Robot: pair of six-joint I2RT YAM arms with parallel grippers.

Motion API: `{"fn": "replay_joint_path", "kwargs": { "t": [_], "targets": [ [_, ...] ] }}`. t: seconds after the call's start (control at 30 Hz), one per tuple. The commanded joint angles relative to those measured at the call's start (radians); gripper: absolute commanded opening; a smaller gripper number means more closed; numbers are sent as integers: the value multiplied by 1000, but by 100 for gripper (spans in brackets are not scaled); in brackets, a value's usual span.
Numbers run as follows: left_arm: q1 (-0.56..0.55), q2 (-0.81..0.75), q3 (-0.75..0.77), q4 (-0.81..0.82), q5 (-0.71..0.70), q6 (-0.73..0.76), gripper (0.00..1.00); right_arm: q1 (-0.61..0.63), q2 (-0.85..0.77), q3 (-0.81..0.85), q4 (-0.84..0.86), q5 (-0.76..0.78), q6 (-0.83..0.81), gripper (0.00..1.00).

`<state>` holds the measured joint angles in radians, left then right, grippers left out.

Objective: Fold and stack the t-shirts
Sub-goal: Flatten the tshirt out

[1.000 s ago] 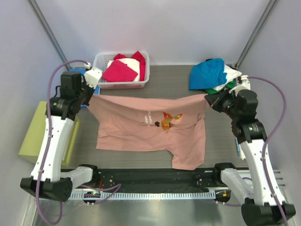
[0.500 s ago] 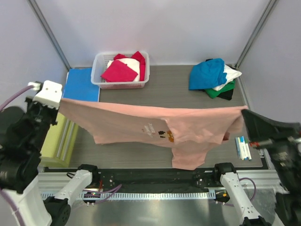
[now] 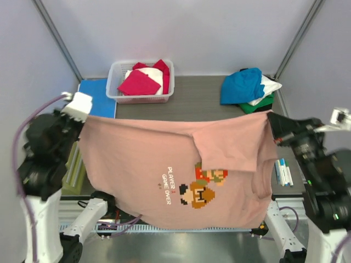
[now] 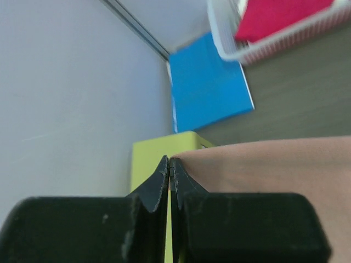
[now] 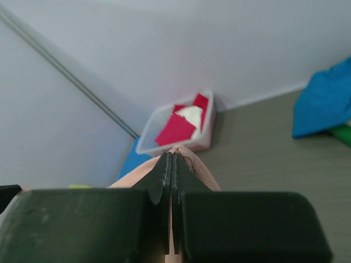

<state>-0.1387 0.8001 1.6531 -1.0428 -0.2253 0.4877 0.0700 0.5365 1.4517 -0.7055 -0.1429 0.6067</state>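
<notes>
A dusty-pink t-shirt point(image 3: 164, 159) with a pixel game print and white text hangs spread in the air between both arms, high above the table. My left gripper point(image 3: 83, 113) is shut on its left top corner point(image 4: 230, 164), and my right gripper point(image 3: 270, 116) is shut on its right top corner point(image 5: 192, 159). One sleeve is folded over the front near the right. A pile of folded t-shirts point(image 3: 249, 90), teal-blue on top of white, green and black, lies at the back right. Magenta and white t-shirts point(image 3: 143, 81) sit in a white basket point(image 3: 114, 76).
A flat blue folder point(image 3: 96, 98) lies left of the basket, with a yellow-green box point(image 3: 74, 164) in front of it at the left edge. Some pens point(image 3: 283, 171) lie at the right side of the table. Grey walls close in both sides.
Both arms have risen and come toward the camera, lifting the pink shirt off the table. It now hangs full length with its print facing the camera.
</notes>
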Motion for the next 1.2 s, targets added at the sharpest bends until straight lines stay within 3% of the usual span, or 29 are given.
{"fn": "replay_joint_path", "kwargs": {
  "t": [0.0, 0.07, 0.2, 0.37, 0.57, 0.77, 1.03, 1.17],
  "targets": [
    [7, 106, -310, 223, -62, 74, 0, 2, 98, -204, 149, 138, 11, 1],
    [7, 223, -412, 354, -101, 110, 0, 2, 150, -301, 222, 205, -2, 1],
    [14, 514, -440, 510, -149, 161, 0, 2, 340, -413, 346, 279, -19, 1],
    [21, 859, -259, 535, -189, 160, 0, -1, 643, -399, 491, 273, -13, 1],
    [22, 1060, -93, 566, -243, 187, 0, -7, 847, -315, 564, 256, -8, 1],
    [22, 1094, -53, 552, -241, 172, 0, -12, 895, -315, 589, 249, -12, 1],
    [22, 976, -220, 590, -204, 175, 0, -27, 908, -321, 604, 238, -39, 1],
    [22, 1008, -159, 601, -230, 196, 0, -38, 973, -254, 595, 224, -42, 1]
  ]
}}
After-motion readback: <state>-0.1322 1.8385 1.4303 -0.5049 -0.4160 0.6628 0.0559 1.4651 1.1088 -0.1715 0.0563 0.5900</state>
